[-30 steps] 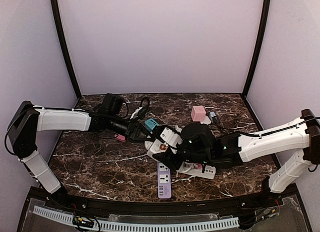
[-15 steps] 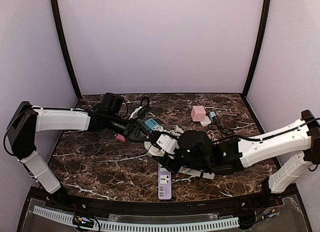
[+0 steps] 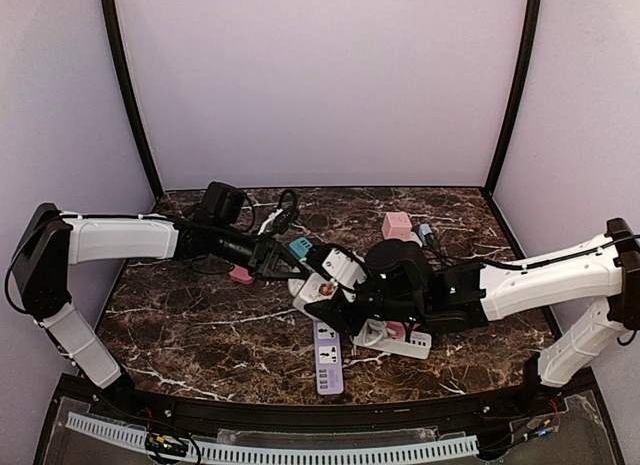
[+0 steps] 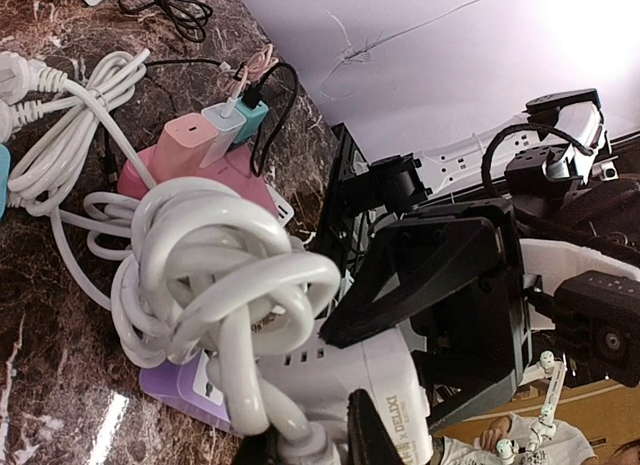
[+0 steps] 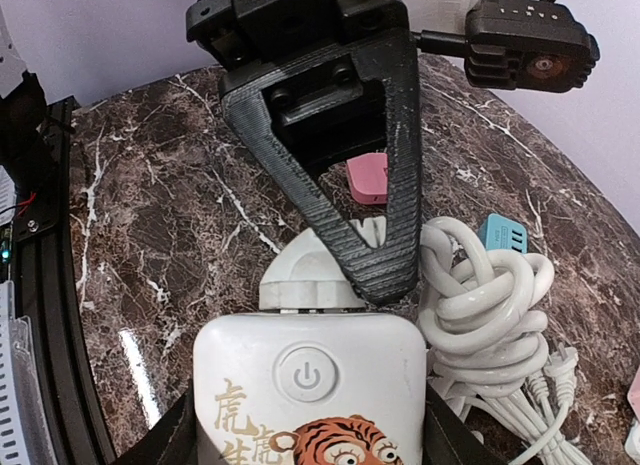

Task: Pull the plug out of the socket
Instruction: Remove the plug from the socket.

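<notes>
We see the white plug [image 5: 305, 277] seated in the end of the tiger-printed socket strip [image 5: 305, 375], right about the middle of the desk [image 3: 200, 325]. The left gripper [image 5: 360, 270] reaches in from the left edge, its black jaws clenched on the plug. The right gripper [image 5: 307, 432] comes from the right edge, and its jaws grasp the strip by both long sides. A knotted bundle of white cable [image 5: 480, 295] lies just beside the strip. Toward the near edge we spot a purple strip [image 3: 328, 360], and a pink cube [image 3: 397, 226] sits near the far edge.
</notes>
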